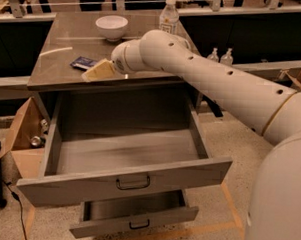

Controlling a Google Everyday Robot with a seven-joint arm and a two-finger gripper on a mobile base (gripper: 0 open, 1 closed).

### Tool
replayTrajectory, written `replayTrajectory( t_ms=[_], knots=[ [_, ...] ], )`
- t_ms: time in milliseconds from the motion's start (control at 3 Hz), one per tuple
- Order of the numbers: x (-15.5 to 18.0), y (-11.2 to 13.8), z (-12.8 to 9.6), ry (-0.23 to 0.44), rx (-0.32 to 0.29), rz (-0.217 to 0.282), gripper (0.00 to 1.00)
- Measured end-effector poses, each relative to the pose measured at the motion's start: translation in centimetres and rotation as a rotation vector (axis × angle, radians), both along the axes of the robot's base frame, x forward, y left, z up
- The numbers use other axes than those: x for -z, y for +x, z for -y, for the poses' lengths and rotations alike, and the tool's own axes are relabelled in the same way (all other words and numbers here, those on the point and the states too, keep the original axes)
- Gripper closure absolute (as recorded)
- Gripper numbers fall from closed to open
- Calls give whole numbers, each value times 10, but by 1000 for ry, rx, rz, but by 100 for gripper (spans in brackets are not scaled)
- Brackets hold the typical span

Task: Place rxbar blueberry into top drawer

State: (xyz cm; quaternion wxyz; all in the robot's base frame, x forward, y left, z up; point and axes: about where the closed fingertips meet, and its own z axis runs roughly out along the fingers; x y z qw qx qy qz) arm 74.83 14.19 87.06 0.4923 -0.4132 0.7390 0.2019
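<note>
Drawer (133,174) open, nothing inside; bar (83,63) lies ungrasped on table (64,43), just at 10 o'clock of gripper (98,70), whose closure cannot be told.

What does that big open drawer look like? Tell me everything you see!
The top drawer is a wide, deep grey box that looks like metal, pulled far out from under the table. Its front panel has a dark bail handle in the middle. Nothing shows inside it. A smaller drawer sits part-open beneath it. The gripper hovers above its back left corner, at the table's front edge close by the rxbar blueberry, and does not touch the drawer.
</note>
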Motion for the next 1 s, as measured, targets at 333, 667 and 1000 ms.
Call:
replayTrajectory(
  t_ms=[333, 667, 1000],
  knots=[
    [1, 15, -16, 1, -28, 8, 0],
    [4, 24, -32, 2, -52, 9, 0],
    [14, 32, -49, 2, -72, -21, 5]
  ],
)
